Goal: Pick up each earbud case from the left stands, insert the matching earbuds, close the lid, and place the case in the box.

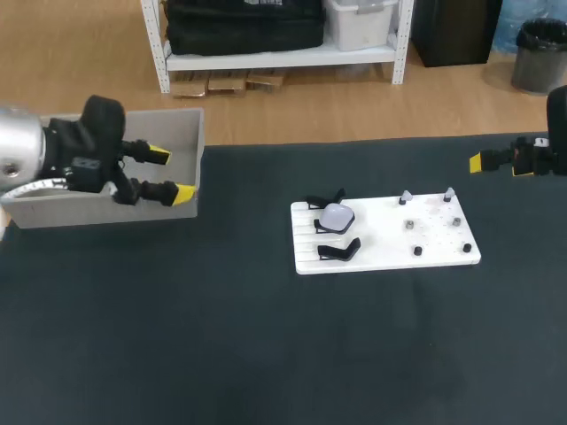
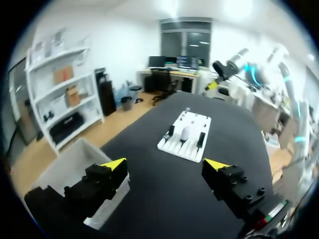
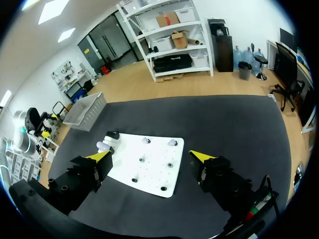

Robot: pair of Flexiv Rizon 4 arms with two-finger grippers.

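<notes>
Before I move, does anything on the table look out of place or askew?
Nothing stands out. The white board lies flat, one earbud case sits between its black stands, two earbuds sit farther right, and the left end effector and right end effector, both open, hang clear of it.

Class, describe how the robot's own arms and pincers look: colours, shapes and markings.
The left pincer and right pincer each have two blocky black fingers ending in bright yellow wedge tips. The left arm has a rounded silver segment behind a black wrist. Small red and green marks sit near one finger's base in each wrist view.
</notes>
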